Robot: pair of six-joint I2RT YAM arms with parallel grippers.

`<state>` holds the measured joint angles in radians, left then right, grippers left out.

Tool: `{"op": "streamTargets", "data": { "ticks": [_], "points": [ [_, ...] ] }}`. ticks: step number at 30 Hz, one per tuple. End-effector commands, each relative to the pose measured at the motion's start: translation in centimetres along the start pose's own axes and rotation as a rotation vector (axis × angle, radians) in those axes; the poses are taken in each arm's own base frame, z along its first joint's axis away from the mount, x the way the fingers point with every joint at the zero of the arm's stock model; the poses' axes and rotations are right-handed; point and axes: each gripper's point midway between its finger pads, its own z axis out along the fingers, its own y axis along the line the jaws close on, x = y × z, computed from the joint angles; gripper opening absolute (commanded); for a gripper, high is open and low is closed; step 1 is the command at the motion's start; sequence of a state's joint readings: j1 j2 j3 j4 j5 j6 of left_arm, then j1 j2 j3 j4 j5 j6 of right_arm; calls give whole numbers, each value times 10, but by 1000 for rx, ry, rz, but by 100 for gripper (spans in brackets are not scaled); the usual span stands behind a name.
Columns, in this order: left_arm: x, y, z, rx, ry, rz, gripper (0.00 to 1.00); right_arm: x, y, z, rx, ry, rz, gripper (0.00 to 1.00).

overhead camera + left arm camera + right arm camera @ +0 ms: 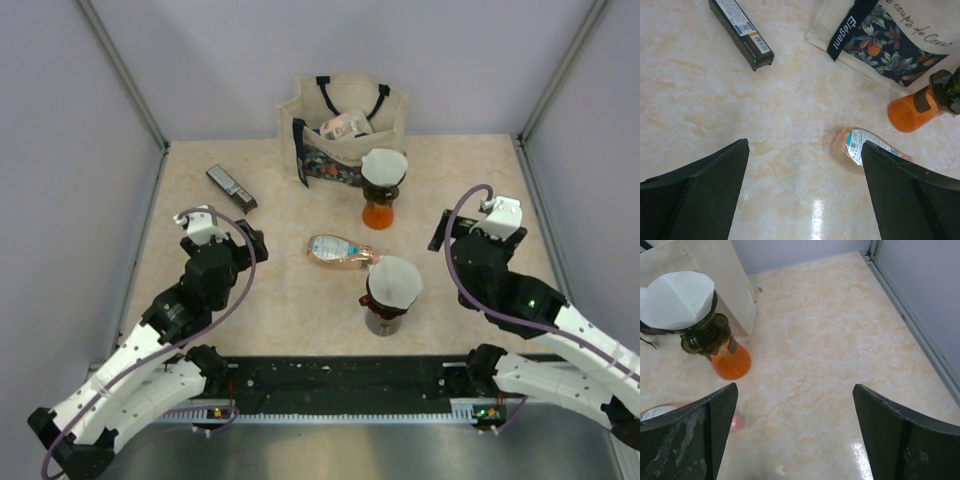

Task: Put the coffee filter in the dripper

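Note:
A white coffee filter [384, 164] sits in a dark dripper [705, 335] on an orange carafe [380, 213] at the back middle. The same coffee filter [677, 299] shows at the upper left of the right wrist view. A second white filter [397, 280] rests in another dark dripper [383, 305] nearer the arms. My left gripper [252, 240] [805, 145] hovers open over bare table, left of both. My right gripper [442, 232] [795, 387] is open too, right of the drippers, holding nothing.
A cream tote bag [345, 125] with a floral panel stands at the back, right behind the orange carafe. A pink bottle [340, 250] lies on its side between the arms. A black box [231, 187] lies at the back left. Grey walls enclose the table [470, 180].

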<state>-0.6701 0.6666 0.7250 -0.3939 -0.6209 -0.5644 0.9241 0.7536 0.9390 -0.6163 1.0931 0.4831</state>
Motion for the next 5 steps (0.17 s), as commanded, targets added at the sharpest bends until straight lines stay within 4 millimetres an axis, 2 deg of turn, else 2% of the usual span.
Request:
{"op": "streamTargets", "data": {
  "ticks": [1,5],
  "points": [
    [-5,19,-5,-77,-46,-45,99,-10,-16,1,66,-79,112,99],
    [-4,23,-6,-99,-45,-68,99,-4,-15,-1,36,-67,118,99]
  ]
}}
